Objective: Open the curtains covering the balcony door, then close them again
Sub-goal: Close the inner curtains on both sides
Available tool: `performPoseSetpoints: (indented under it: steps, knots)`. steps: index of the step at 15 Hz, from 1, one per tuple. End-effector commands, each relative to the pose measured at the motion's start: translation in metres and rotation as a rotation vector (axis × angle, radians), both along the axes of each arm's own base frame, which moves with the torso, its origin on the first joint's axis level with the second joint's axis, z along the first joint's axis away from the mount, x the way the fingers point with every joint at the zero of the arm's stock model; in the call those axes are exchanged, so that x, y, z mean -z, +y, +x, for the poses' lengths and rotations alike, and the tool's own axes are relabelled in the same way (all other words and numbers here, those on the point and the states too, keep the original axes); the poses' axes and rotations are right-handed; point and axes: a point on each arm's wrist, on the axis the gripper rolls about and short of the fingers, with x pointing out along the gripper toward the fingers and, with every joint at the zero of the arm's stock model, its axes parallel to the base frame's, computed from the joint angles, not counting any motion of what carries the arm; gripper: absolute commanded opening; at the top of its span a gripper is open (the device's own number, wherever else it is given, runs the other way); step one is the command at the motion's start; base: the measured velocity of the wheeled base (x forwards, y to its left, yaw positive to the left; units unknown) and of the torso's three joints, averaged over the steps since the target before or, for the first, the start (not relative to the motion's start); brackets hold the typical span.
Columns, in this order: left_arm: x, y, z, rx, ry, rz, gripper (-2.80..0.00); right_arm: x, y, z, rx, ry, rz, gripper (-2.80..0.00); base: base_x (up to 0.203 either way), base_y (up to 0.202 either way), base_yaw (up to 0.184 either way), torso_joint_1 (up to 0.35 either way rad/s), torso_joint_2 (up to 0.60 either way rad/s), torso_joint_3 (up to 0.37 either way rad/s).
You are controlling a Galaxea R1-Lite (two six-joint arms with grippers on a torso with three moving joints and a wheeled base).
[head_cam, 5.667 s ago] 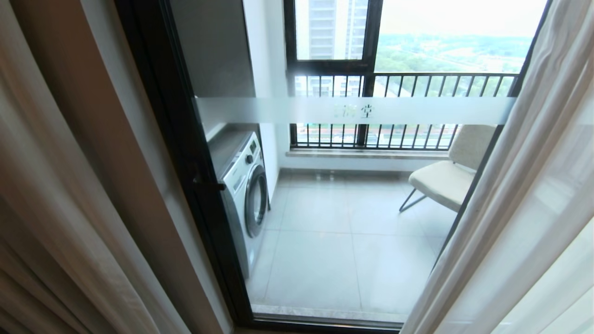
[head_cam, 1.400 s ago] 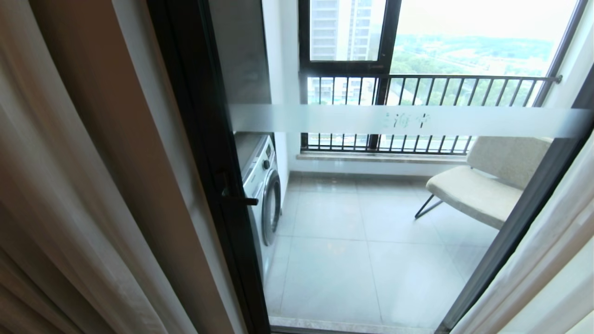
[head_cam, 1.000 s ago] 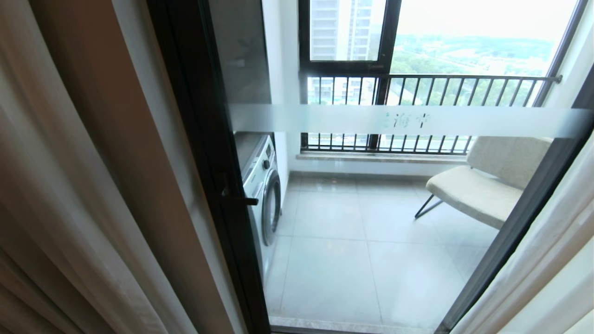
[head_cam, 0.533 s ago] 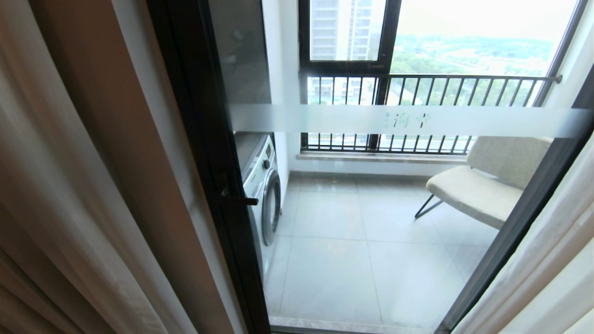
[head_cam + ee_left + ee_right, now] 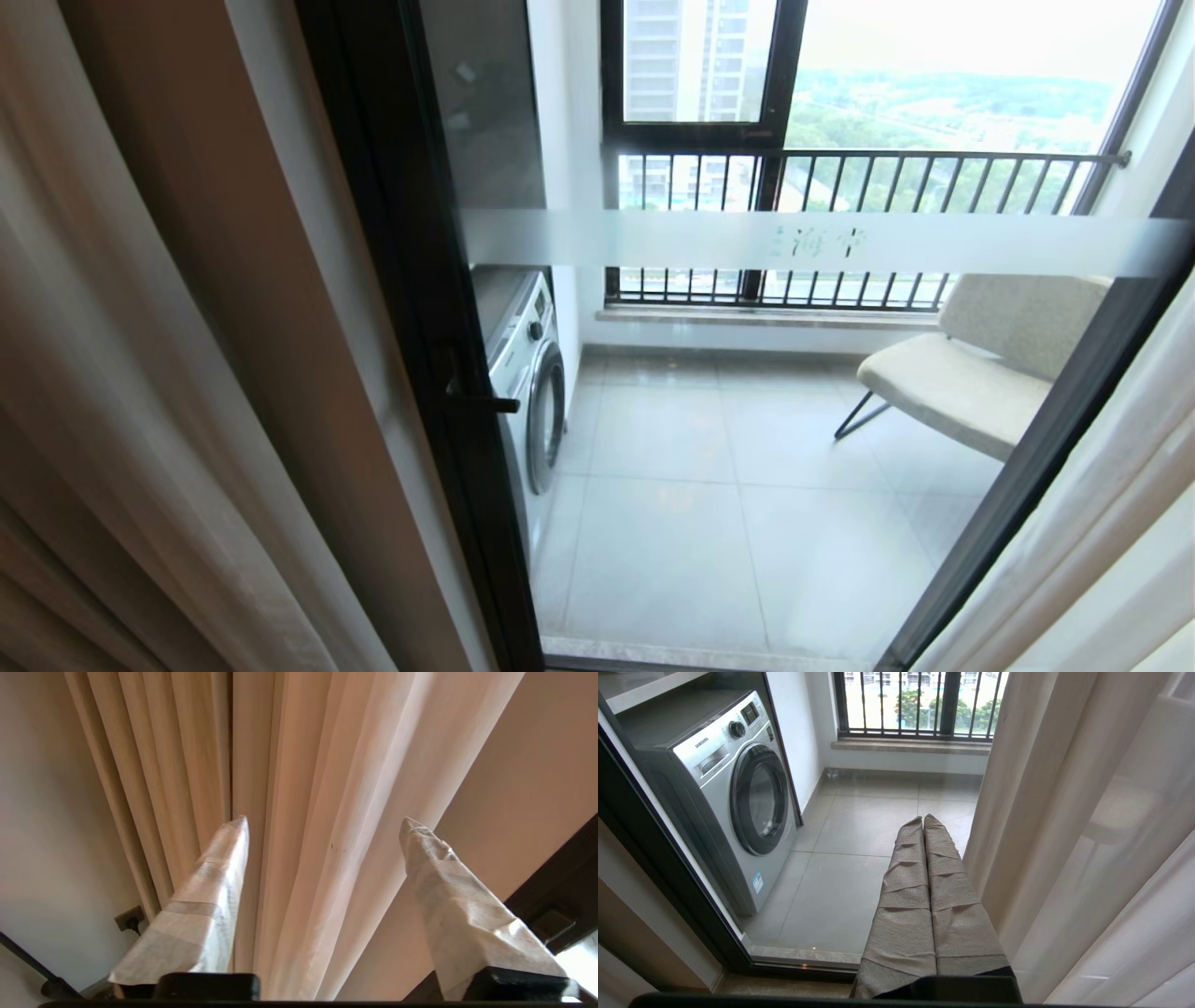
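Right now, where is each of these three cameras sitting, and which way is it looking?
Head view: on the robot's head, looking forward and down through the balcony door at the washing machine and chair; no arm shows.
Left wrist view: behind the left gripper, jaws open, facing the cream curtains.
Right wrist view: behind the right gripper, jaws shut, facing the balcony floor.
Shared: head and right wrist views both show the washing machine.
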Motion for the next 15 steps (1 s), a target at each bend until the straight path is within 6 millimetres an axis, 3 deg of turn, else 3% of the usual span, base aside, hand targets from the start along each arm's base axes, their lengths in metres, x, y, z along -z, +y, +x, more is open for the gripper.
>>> performPoseSetpoints:
  steps: [1, 8, 15]
  knots:
    - [0.004, 0.007, 0.02, -0.021, 0.034, -0.008, 0.0, 0.0, 0.0, 0.0, 0.0, 0.002, -0.001, -2.8, 0.0, 0.0, 0.0, 0.0, 0.0, 0.0]
    - [-0.001, 0.052, 0.096, 0.068, -0.032, -0.003, 0.0, 0.0, 0.0, 0.0, 0.0, 0.002, -0.001, -2.8, 0.0, 0.0, 0.0, 0.0, 0.0, 0.0]
    - [-0.001, 0.08, 0.167, 0.109, -0.13, 0.087, 0.0, 0.0, 0.0, 0.0, 0.0, 0.002, -0.001, -2.8, 0.0, 0.0, 0.0, 0.0, 0.0, 0.0]
